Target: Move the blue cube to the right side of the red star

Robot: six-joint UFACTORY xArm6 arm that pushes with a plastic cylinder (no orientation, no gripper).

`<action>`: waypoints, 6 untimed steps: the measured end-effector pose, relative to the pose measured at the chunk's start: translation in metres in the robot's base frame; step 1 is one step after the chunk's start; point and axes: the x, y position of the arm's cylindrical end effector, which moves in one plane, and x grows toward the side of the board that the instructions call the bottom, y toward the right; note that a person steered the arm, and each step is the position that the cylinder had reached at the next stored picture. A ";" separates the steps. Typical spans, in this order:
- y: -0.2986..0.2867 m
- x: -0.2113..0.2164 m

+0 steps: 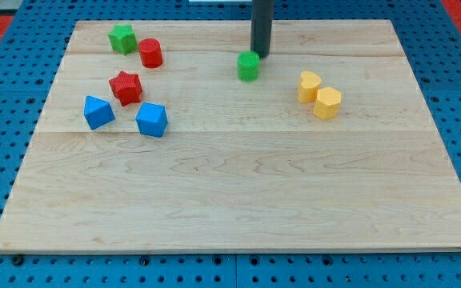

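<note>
- Jaws: none on this arm; it ends in a straight dark rod, so nothing is gripped or held.
- Camera view: my tip point(260, 55) sits near the view's top centre of the wooden table point(238, 192), just above and to the right of a small green block point(249, 66), very close to it; I cannot tell whether they touch.
- Toward the view's left, the red star point(126, 87) stands with two blue blocks below it: a blue cube point(151, 120) just to its lower right and another blue block point(98, 112) to its lower left.
- Both blue blocks lie near the star but apart from it.
- Near the view's top left, a green star point(122, 38) sits beside a red cylinder point(150, 54).
- On the view's right, two yellow blocks point(319, 95) stand side by side, touching, well apart from everything else.
</note>
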 end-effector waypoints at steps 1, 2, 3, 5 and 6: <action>0.004 0.059; 0.014 0.144; -0.021 0.181; -0.115 0.179; -0.140 0.152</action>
